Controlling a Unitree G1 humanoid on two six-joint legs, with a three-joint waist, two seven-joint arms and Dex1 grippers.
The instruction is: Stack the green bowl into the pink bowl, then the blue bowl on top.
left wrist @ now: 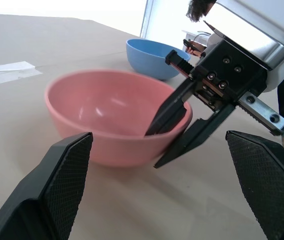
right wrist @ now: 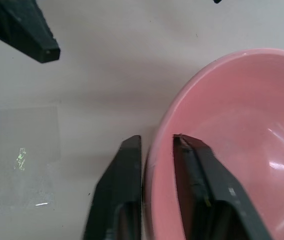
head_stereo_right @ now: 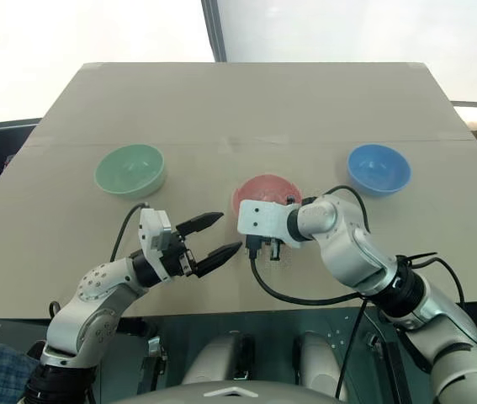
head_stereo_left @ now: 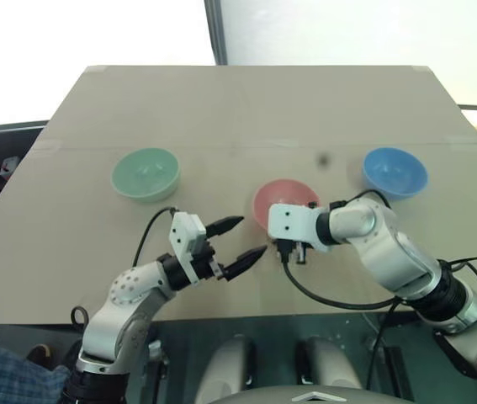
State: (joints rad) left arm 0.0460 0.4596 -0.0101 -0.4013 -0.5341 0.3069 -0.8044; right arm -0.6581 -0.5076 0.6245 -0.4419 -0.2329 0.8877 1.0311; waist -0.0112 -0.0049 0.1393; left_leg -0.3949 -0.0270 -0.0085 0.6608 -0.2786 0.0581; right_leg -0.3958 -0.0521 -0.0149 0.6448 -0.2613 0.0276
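The pink bowl (head_stereo_left: 284, 194) stands upright in the middle of the table, toward the near edge. My right gripper (right wrist: 157, 137) points down over its near rim, one finger inside the bowl and one outside. The jaws stand slightly open, with a gap beside the rim. My left gripper (head_stereo_left: 251, 236) is open, level, just left of the pink bowl and pointing at it, holding nothing. The green bowl (head_stereo_left: 145, 173) sits farther back on the left and the blue bowl (head_stereo_left: 394, 171) farther back on the right, both upright and empty.
All three bowls rest on a tan tabletop (head_stereo_left: 246, 109) crossed by a tape seam. Its front edge runs just below both grippers. A black cable (head_stereo_left: 331, 299) loops from my right wrist over that edge. A patch of clear tape (right wrist: 21, 160) lies near the pink bowl.
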